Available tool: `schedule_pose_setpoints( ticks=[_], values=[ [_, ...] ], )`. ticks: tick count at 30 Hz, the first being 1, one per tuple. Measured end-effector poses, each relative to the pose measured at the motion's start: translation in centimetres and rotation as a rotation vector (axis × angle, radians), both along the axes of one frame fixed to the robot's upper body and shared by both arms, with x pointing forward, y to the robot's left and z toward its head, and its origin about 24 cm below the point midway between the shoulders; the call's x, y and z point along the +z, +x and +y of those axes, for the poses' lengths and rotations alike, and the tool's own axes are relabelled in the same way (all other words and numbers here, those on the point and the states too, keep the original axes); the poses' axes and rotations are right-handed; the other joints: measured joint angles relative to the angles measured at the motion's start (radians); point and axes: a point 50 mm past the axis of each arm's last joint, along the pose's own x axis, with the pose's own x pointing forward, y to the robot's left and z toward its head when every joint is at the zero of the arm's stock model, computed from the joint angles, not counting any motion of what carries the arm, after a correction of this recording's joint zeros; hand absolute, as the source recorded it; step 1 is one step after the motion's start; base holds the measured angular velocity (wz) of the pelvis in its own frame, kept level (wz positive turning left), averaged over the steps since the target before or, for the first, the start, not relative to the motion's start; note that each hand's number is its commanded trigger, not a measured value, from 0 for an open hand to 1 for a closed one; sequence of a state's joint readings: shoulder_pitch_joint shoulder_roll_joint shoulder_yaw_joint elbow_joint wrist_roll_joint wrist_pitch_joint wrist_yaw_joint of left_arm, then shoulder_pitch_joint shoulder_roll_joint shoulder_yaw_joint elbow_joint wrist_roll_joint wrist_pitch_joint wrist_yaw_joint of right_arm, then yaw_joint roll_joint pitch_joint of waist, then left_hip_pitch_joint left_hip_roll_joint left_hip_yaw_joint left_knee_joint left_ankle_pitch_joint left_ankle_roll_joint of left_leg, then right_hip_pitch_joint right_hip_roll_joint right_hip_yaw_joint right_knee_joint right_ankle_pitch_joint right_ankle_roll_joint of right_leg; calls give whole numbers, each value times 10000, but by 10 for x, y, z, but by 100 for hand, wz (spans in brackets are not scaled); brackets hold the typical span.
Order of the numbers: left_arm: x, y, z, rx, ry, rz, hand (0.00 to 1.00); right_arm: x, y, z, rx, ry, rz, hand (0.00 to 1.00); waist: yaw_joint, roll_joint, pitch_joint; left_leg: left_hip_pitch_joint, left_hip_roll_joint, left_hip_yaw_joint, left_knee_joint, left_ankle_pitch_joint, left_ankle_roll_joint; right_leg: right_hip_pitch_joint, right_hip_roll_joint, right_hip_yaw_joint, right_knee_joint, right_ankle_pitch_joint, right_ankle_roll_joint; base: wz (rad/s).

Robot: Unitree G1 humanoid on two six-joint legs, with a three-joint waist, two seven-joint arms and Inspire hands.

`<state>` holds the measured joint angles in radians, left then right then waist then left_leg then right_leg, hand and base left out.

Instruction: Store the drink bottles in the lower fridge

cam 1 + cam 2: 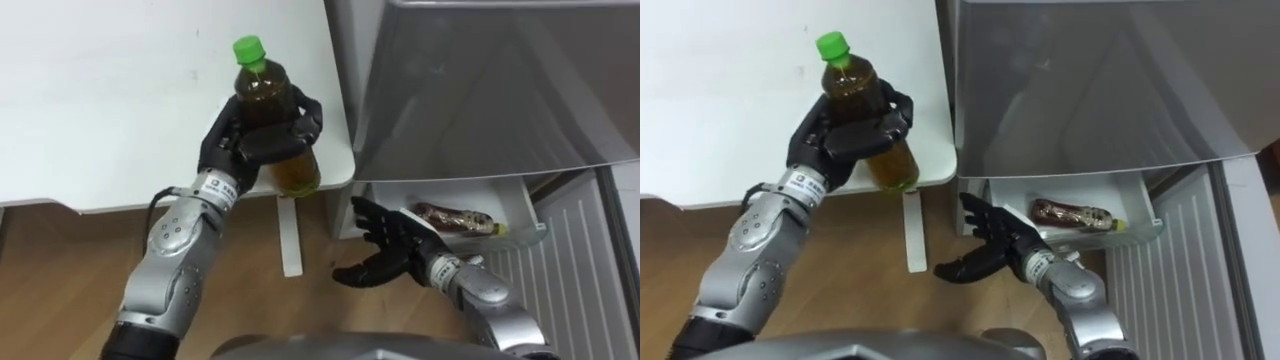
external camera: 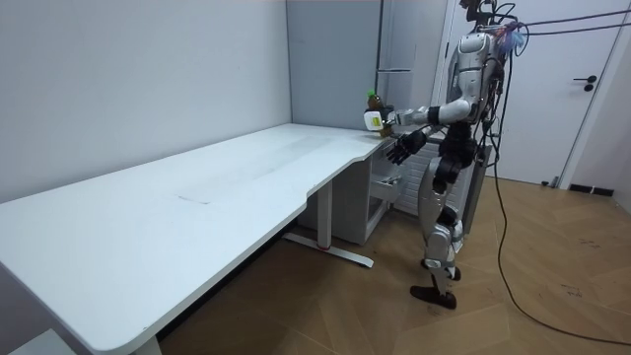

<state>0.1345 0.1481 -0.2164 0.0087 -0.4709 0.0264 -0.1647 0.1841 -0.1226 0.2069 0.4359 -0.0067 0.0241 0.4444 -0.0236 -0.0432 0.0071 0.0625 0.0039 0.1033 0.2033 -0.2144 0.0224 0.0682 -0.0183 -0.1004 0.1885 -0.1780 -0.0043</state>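
Green-capped bottle (image 1: 262,95) of amber drink: in the eye views your left hand (image 1: 250,140) has its fingers wrapped round it, above the worktop (image 1: 100,100) corner. Your right hand (image 1: 385,250) hangs lower, fingers spread and empty, near the fridge drawer (image 1: 522,210), where a second bottle (image 1: 455,217) lies. The room view adds a white plate (image 2: 373,120) on the back of your left hand, its print unreadable.
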Motion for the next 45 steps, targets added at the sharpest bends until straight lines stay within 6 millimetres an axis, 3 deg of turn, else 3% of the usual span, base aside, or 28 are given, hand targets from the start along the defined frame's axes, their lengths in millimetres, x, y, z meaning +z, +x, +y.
schedule_pose_setpoints(
  ticks=[7, 9, 13, 22, 30, 36, 45],
  values=[
    [-26, -25, -11, -1324, -64, 1251, 100, 1, -2, 4, 534, 279, 233, 0, -11, -56, -44, -115, -8, -43, 62, -7, 7, -29, 10, -5, 12, -1, 2, 1],
    [-26, -25, -13, -1653, -282, 1229, 100, 1, -2, 3, 574, 265, 303, 0, -18, -11, -60, -251, -8, -61, 203, -20, 21, -130, 4, -58, 43, -1, 1, 8],
    [-26, -28, -14, -1862, -651, 1294, 100, 4, 0, 0, 779, 200, 246, 0, -57, 139, 22, -368, -12, -81, 296, -27, 28, -238, -9, -95, 157, -5, -1, 3],
    [-45, -49, -9, -2434, -448, 2539, 100, 8, 1, -1, 1086, 374, 190, 0, -291, 125, 19, -523, 7, -82, 349, -23, 31, -337, -51, -146, 185, -9, 0, 2],
    [-45, -49, -9, -2459, -390, 2521, 100, 7, -1, 5, 1390, 523, 291, 0, -258, 50, 14, -529, 12, -56, 323, -40, 57, -403, -66, -128, 193, -25, 29, 0],
    [-44, -49, -5, -2655, 148, 2405, 100, 9, -2, 6, 1041, 1593, 418, 0, -248, 48, 11, -525, 33, -46, 326, -42, 58, -445, -79, -227, 295, -23, 31, 0],
    [-30, -43, -7, -3041, 853, 1588, 100, 12, -5, 5, 1375, 2720, 682, 0, -220, 43, 12, -581, 16, -177, 366, -47, 69, -453, -103, -391, 361, -20, 26, 1]
  ],
)
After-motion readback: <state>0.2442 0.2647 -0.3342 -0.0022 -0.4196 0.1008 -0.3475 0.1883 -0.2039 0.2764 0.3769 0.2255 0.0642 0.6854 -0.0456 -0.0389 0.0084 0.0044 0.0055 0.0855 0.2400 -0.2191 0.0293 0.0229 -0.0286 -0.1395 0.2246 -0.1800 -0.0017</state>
